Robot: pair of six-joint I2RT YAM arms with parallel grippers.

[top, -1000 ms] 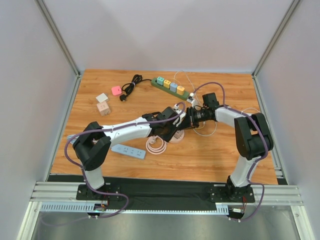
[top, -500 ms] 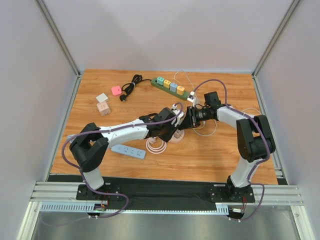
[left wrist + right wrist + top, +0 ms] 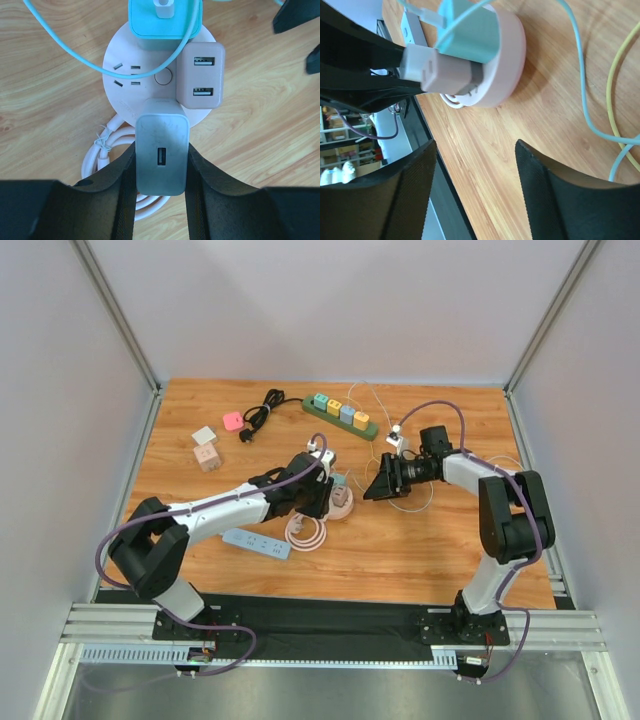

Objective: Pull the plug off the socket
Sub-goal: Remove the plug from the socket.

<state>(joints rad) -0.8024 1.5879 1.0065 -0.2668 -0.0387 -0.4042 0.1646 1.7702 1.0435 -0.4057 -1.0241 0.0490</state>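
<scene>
- Left gripper (image 3: 161, 150): jaws clamped against both flanks of the grey plug (image 3: 161, 157). The rear of the fingers runs off the bottom edge of the left wrist view.
- Grey plug: stands at the near rim of the round socket (image 3: 125, 85), single port facing the camera. Its pins are hidden, so I cannot tell whether it is fully seated or partly drawn.
- Socket face: beige adapter (image 3: 200, 75) just beside the grey plug. The top of the teal plug (image 3: 165, 20) is cut off by the frame.
- White cable (image 3: 107, 145): coiled under the socket, partly masked by a finger.
- Right gripper (image 3: 474, 147): jaws spread wide, gripping nothing, near the socket over the table (image 3: 545, 90).
- Top view: the left wrist covers the grip itself.
</scene>
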